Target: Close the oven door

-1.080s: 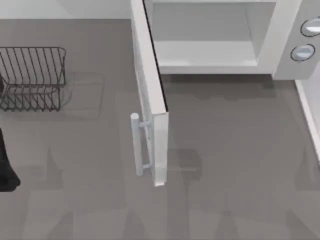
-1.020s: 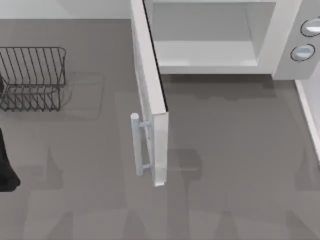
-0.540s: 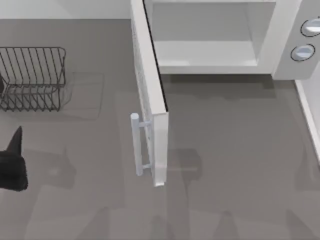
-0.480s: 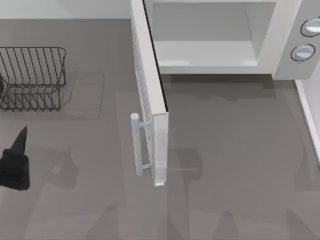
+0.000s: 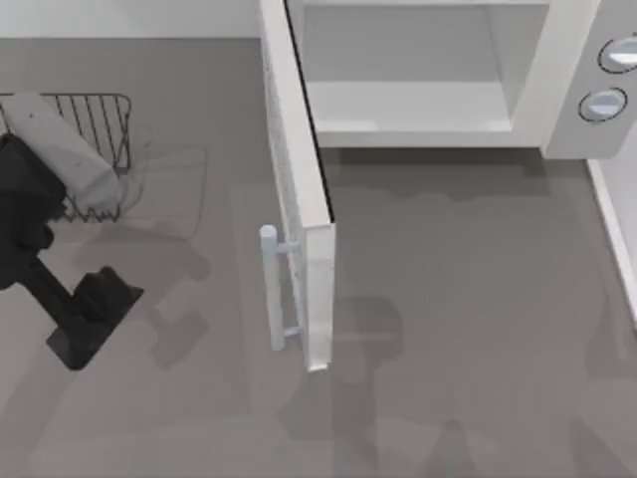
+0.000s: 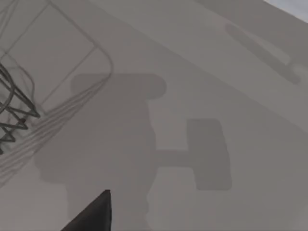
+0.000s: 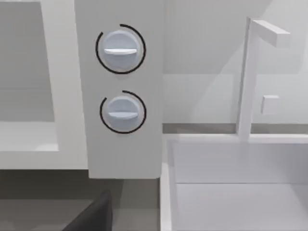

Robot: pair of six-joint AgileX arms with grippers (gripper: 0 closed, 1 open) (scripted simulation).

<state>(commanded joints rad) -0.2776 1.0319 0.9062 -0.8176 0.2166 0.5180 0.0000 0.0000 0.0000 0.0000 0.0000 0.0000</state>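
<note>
The oven door (image 5: 297,189) stands wide open, jutting out from the left side of the white oven body (image 5: 557,90) toward the table's front. Its vertical bar handle (image 5: 271,289) is on the door's left face. My left arm reaches in from the left, and its dark gripper (image 5: 95,317) hovers over the table well left of the handle, apart from the door. In the left wrist view, a dark tip of that gripper (image 6: 91,217) hangs over bare table and its own shadow. The right wrist view faces the oven's two round knobs (image 7: 120,79), with a dark gripper tip (image 7: 94,215) low in it.
A dark wire rack (image 5: 105,124) stands at the back left, partly covered by my left arm, and its wires (image 6: 14,113) appear in the left wrist view. A white basin (image 7: 231,187) with a tall white faucet (image 7: 248,77) lies right of the oven.
My left arm has swung in from the left edge, now lying across the wire rack, with its gripper farther right toward the door. The oven door has not moved.
</note>
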